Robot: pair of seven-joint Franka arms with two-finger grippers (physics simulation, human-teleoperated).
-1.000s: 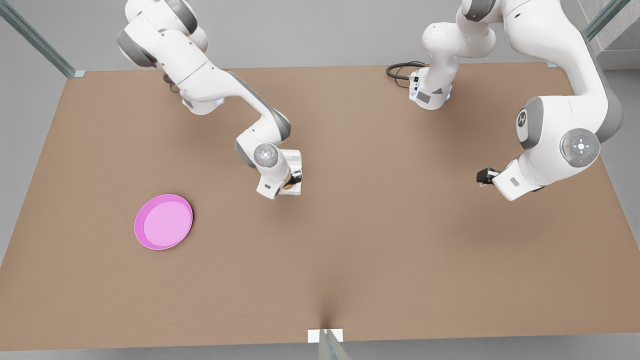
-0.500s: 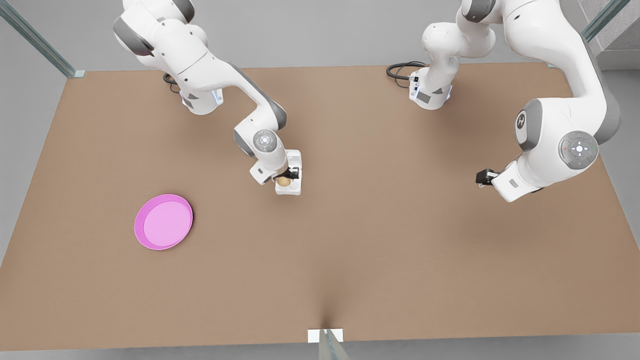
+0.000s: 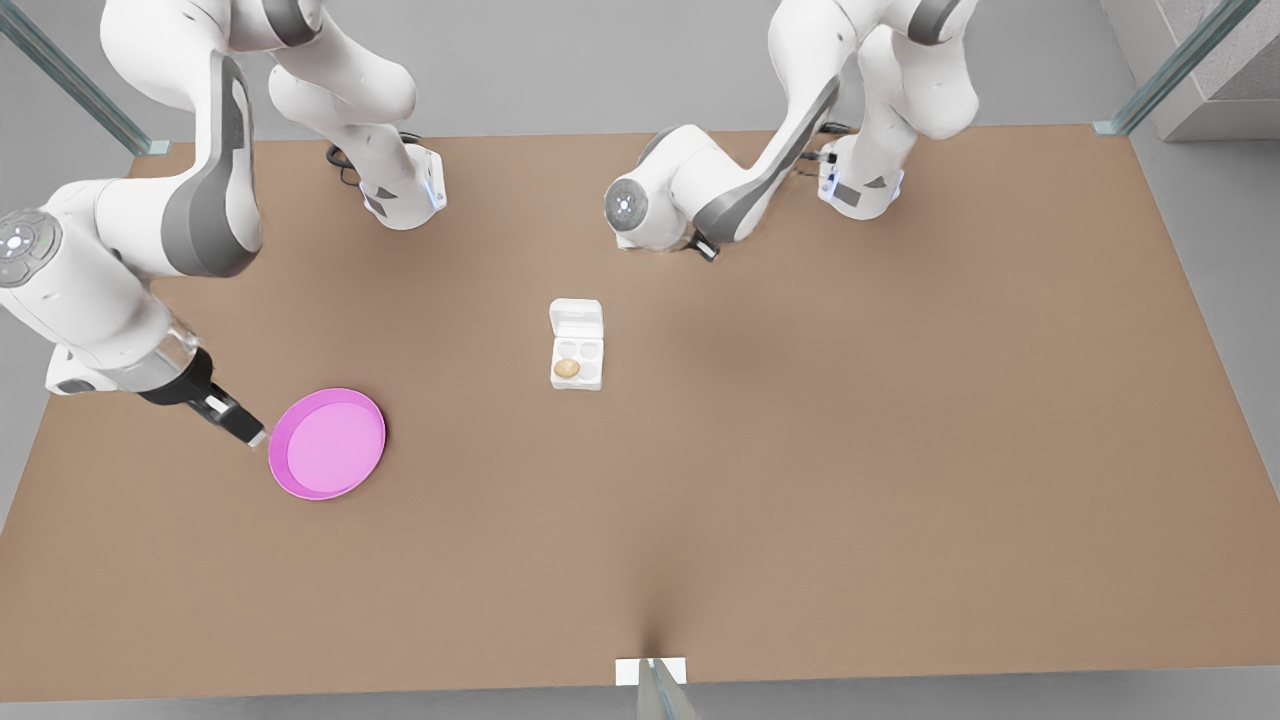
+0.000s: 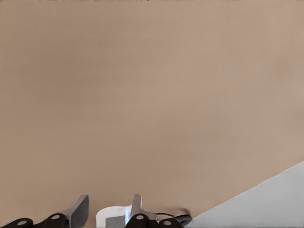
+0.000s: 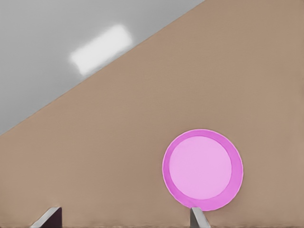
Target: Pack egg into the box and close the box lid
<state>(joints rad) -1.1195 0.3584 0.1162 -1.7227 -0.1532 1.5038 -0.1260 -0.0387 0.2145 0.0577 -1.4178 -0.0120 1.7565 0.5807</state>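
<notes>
Where jaws gape: pink plate (image 3: 327,444) alongside.

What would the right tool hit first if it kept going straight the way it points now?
Most likely the bare table: the right tool, fingers open, points down beside the plate, clear of it. Height above the table is unclear.

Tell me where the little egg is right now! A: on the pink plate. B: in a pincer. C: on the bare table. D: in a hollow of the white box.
D: the egg sits in a hollow of the box, whose box lid lies open.
</notes>
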